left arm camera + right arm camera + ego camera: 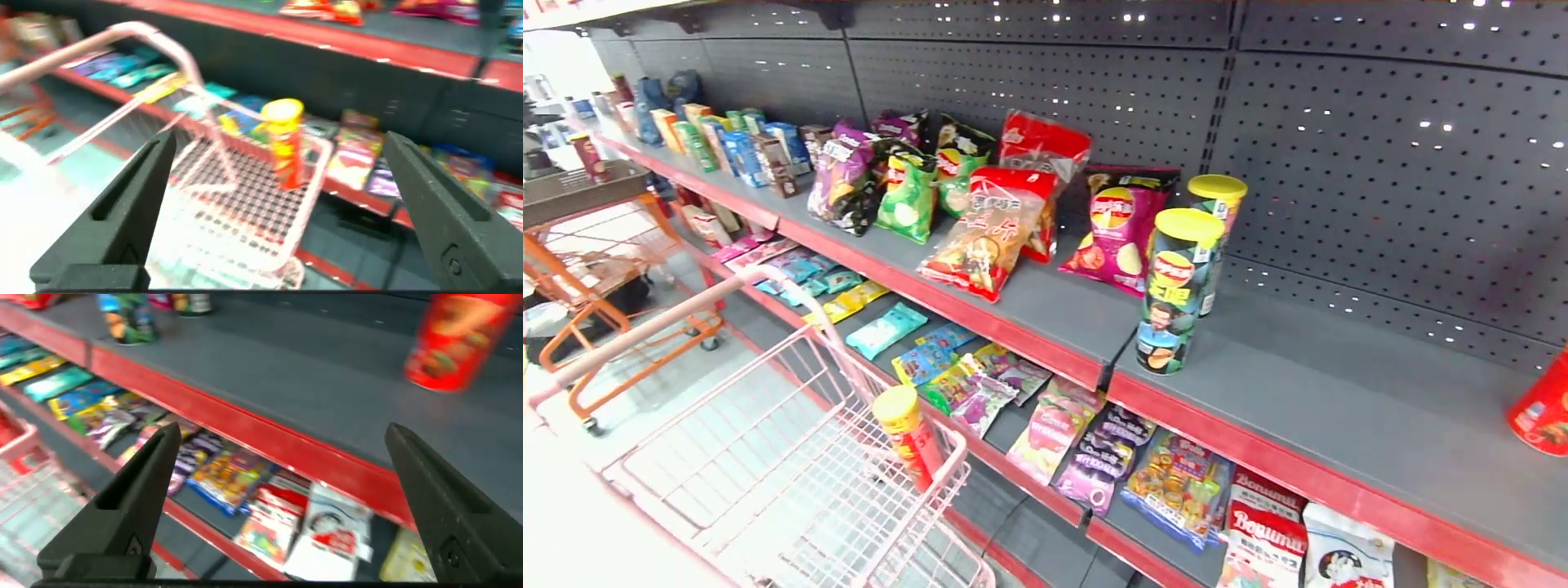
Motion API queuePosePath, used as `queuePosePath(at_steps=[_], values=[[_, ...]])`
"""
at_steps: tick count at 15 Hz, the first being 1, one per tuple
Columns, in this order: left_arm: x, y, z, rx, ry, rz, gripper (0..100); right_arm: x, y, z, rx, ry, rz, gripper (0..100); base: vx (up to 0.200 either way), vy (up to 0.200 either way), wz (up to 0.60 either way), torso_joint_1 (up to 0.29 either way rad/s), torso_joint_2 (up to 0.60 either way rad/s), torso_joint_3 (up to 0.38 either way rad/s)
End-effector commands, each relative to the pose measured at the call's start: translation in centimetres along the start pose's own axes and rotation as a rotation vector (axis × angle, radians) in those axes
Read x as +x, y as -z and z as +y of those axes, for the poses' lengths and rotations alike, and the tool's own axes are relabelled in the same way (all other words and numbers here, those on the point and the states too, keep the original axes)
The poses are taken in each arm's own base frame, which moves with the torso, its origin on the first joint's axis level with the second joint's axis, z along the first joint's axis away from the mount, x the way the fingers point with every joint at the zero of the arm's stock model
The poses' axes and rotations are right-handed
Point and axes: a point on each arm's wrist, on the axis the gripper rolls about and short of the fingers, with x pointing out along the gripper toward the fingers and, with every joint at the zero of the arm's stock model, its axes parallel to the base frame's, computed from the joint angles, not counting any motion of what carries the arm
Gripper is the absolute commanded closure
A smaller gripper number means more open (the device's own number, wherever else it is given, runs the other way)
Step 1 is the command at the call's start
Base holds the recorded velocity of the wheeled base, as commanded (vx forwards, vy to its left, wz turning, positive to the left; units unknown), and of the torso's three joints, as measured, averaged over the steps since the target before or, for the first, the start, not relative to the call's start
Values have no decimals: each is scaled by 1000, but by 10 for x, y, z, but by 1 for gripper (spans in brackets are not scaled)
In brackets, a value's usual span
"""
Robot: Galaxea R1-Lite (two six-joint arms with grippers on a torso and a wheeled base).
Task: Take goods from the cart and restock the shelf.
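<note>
Cart (645,327): one, pink wire, low on the left in front of the shelving.
Cart can (911,437) (286,159): one, red with a yellow lid. It stood upright in the cart's corner nearest the shelving, against the wire wall.
Shelf (1339,392): one grey deck with a red front edge and a pegboard back. Its right stretch was mostly bare.
Green cans (1180,286): two, yellow-lidded and upright on the shelf, one just behind the other, beside the crisp bags.
Shelf can (1542,408) (453,339): one, red, far to the right on the shelf and well apart from the green pair.
Crisp bags (988,237): at least six, leaning and overlapping left of the green cans. The exact number could not be told.
Boxes (739,151): one row farther left along the shelf, too crowded to count.
Lower shelf (1005,429): one, lined with more than a dozen flat sweet packets.
Orange cart (596,310): one, down the aisle at the far left.
Left gripper (278,139): empty, its two fingers (131,204) spread wide. It hung above the cart, with the cart can in line between them but farther off.
Right gripper (283,431): empty, its two fingers (131,498) spread wide, out in front of the shelf's red edge.
</note>
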Motion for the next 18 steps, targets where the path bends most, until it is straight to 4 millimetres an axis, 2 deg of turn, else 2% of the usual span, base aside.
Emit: queuePosePath(at_steps=[1, 4, 18], values=[[0, 0, 0, 0, -1, 0, 0, 0, 0, 0, 0, 0, 2, 0, 0, 0, 600, 12, 7, 2], [0, 0, 0, 0, 0, 0, 0, 0, 0, 0, 0, 0, 2, 0, 0, 0, 600, 6, 4, 2], [0, 0, 0, -1, 0, 2, 0, 0, 0, 0, 6, 3, 0, 0, 0, 0, 0, 0, 0, 0]])
